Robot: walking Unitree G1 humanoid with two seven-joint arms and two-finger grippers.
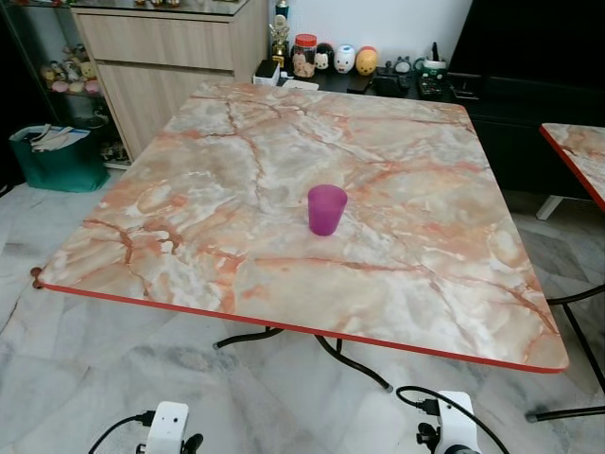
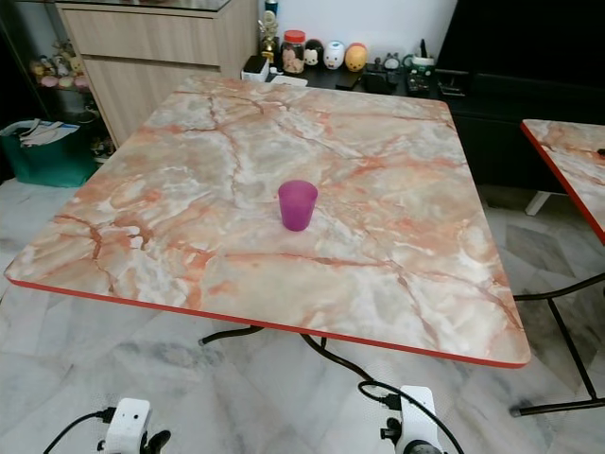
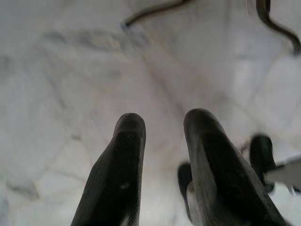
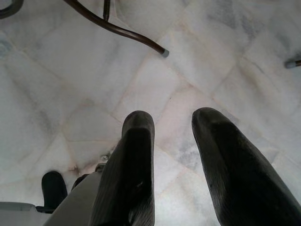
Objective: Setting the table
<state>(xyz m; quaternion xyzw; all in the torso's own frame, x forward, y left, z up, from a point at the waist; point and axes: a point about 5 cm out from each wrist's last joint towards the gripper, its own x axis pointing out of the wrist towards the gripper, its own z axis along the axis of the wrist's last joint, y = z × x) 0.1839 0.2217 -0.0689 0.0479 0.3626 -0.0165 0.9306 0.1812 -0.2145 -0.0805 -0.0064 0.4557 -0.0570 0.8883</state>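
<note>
The marble-look table (image 1: pixel 189 218) takes up the middle of the head frames, its red front edge running across the lower part, and the purple cup (image 1: pixel 326 209) stands upright on it near the centre, alone and well apart from every edge. Both arms hang low at the bottom of the frame, below that edge, so the cup lies ahead and above them; it sits slightly right of centre in the left eye view, so I judge the right arm a little nearer. The cabinet (image 1: pixel 170 57) fills the upper left, a second table (image 1: pixel 577 156) the right edge (neither blocks a reach). The left gripper (image 3: pixel 162 125) and right gripper (image 4: pixel 176 125) point at the floor, fingers parted and empty.
</note>
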